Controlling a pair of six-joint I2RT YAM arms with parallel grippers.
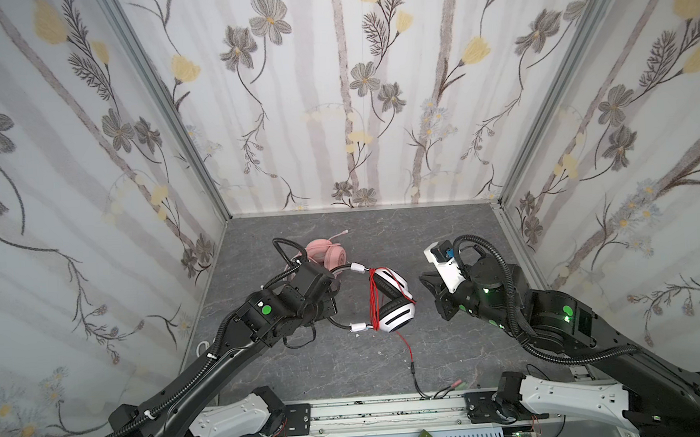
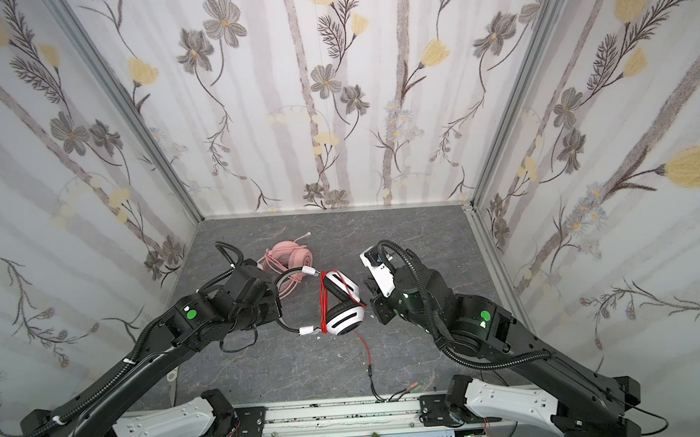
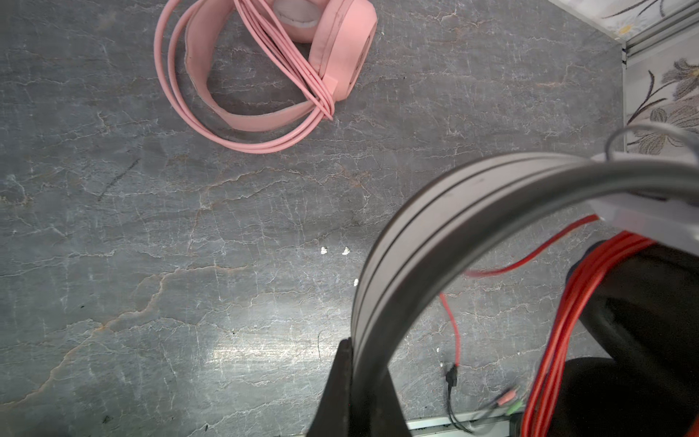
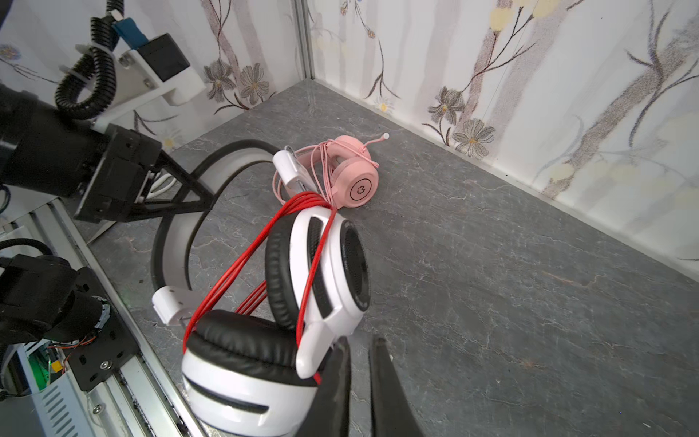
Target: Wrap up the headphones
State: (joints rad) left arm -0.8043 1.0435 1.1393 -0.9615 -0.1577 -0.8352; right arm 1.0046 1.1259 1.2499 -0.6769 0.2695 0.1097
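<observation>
Right wrist view gives the best look at things, so starting there: the white-and-black headset [image 4: 321, 265] sits about mid-table with its two black-padded cups folded close together. The red cable [image 4: 242, 265] is looped several times around it, between the cups and the white sliders. The left claw [image 4: 206, 198] is clamped tight on the curved headband, and the left wrist view shows the band [image 3: 416, 234] running straight down between the black fingers [image 3: 340, 378]. The right claw [image 4: 361, 340] is only a crack apart, with bare table showing through the slit, so it's got nothing in it. It sits just beside the edge of one white cup, and honestly I can't tell if a finger is actually touching the cup or the cable there. In both top views the loops [image 1: 373, 301] run across the headset from slider to slider. A loose tail [image 1: 406, 345] of the cable trails toward the front edge of the grey table [image 1: 452, 359], ending in a black bit with little pink and green plugs [image 1: 454, 386] by the rail. The pink headset [image 1: 329, 252] lies on the table further back, behind the left arm, with its own pink cable [image 3: 287, 60] wound around it and the mic boom [image 4: 376, 140] sticking out. Can't tell whether the white headset's lower cup rests on the table.
</observation>
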